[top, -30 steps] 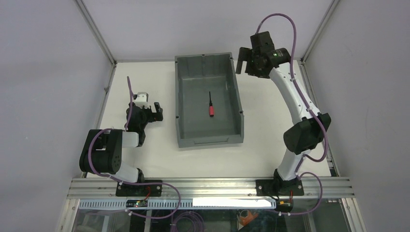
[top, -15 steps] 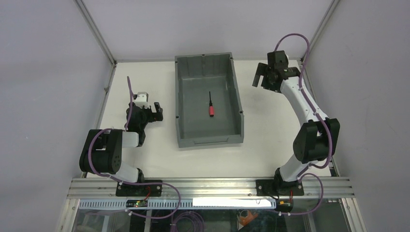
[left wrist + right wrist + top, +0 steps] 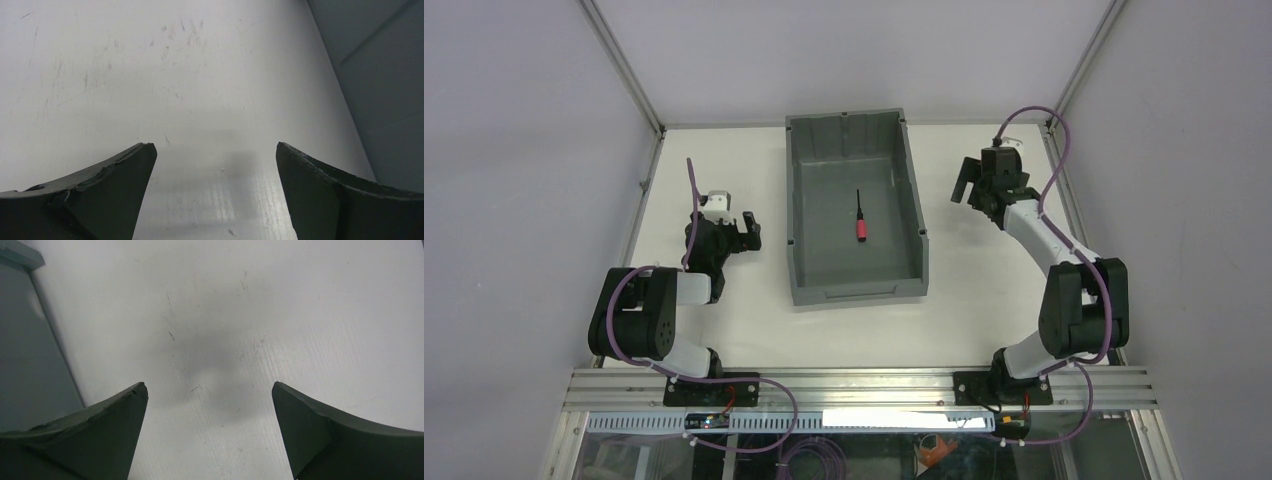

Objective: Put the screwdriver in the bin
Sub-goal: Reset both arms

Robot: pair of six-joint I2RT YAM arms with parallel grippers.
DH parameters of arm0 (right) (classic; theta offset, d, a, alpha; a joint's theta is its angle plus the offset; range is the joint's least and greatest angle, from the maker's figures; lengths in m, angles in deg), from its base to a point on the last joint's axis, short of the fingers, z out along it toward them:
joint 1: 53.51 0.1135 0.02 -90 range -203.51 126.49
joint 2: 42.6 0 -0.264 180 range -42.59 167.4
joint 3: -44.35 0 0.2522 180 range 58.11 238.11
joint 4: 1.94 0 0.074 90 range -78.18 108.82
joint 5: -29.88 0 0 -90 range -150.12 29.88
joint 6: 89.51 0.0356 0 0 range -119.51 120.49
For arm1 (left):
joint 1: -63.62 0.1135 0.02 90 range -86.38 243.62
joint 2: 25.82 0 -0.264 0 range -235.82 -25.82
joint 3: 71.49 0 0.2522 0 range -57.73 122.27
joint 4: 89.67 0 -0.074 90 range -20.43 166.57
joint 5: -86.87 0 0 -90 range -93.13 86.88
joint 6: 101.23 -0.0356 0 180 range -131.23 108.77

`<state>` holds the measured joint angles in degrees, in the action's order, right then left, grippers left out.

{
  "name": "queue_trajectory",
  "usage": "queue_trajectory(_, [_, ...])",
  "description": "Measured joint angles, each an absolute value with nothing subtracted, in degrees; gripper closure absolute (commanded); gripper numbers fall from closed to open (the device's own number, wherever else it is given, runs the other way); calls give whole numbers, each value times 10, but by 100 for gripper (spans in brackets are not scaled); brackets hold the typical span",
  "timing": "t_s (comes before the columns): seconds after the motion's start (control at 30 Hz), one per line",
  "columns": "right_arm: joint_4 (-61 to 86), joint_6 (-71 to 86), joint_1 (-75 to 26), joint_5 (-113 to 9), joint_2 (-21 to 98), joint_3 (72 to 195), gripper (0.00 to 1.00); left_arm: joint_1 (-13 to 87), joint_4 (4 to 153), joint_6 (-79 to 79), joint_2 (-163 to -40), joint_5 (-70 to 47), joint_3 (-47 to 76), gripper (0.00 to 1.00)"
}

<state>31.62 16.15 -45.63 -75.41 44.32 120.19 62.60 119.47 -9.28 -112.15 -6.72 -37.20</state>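
The screwdriver (image 3: 861, 220), with a red handle and thin black shaft, lies on the floor of the grey bin (image 3: 911, 190) at the table's middle. My left gripper (image 3: 746, 231) is open and empty, low over the table left of the bin; in its wrist view (image 3: 215, 150) only white table shows between the fingers, with the bin wall (image 3: 385, 75) at the right. My right gripper (image 3: 972, 184) is open and empty, right of the bin; in its wrist view (image 3: 209, 387) bare table shows between the fingers, with the bin wall (image 3: 25, 365) at the left.
White table (image 3: 984, 300) with metal frame posts at its back corners and grey walls around it. An aluminium rail (image 3: 854, 385) runs along the near edge where both arm bases are bolted.
My right arm has pulled back from the bin's far right corner, moving right and toward the near side and lowering toward the table. The left arm and the screwdriver have not moved.
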Motion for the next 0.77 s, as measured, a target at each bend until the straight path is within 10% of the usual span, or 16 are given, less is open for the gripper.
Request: queue_trajectory(0.77, [199,134,-458,-726,433,1144,1,626,1195,-93,-1121,-67,-372,1])
